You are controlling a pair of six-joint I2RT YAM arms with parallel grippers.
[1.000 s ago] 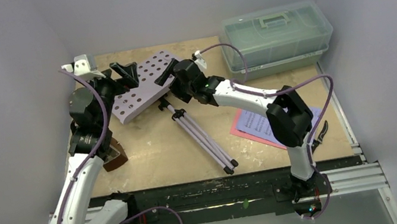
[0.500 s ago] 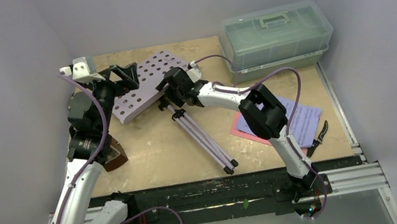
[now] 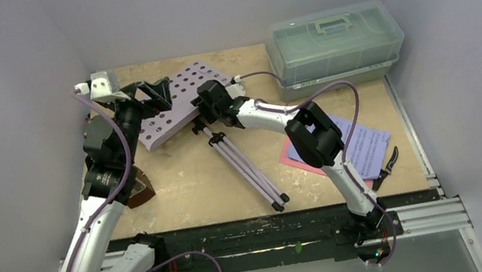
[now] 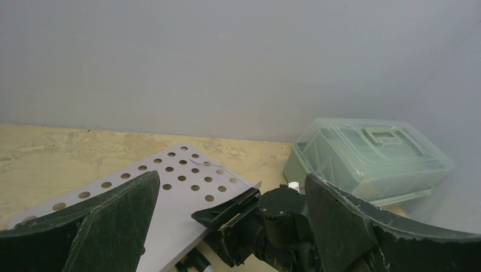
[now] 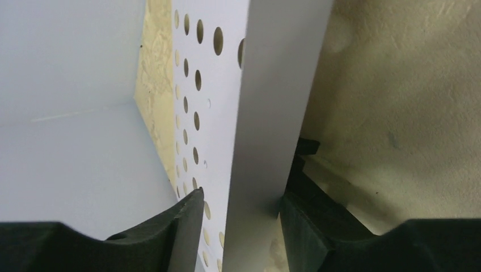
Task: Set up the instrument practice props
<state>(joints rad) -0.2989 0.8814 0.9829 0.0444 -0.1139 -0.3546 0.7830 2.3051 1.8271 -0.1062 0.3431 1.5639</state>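
- Right arm has folded its elbow in toward the middle since the earlier frame, and its right pincer (image 5: 241, 221) has narrowed around the raised lip of the music stand (image 3: 181, 98). Whether it has bitten yet, I cannot tell.
- Left pincer (image 4: 231, 184) hangs released, spread wide above the plate's 10 o'clock corner, touching nothing.
- Nothing is set up yet. The stand lies flat at the desk's (image 3: 187, 181) 11 o'clock, with its tripod legs (image 3: 246, 164) folded and pointing toward 5 o'clock.
- Pink sheet (image 3: 292, 155) and pale-blue sheet (image 3: 363, 142) lie stacked at 4 o'clock.
- Metronome (image 3: 139, 192) sits at 8 o'clock, partly behind the left arm.
- Left to do, by my judgement: raise the stand, place the sheets and the metronome.
- Printed lines show on the blue sheet, too small to read. No brand is legible anywhere.
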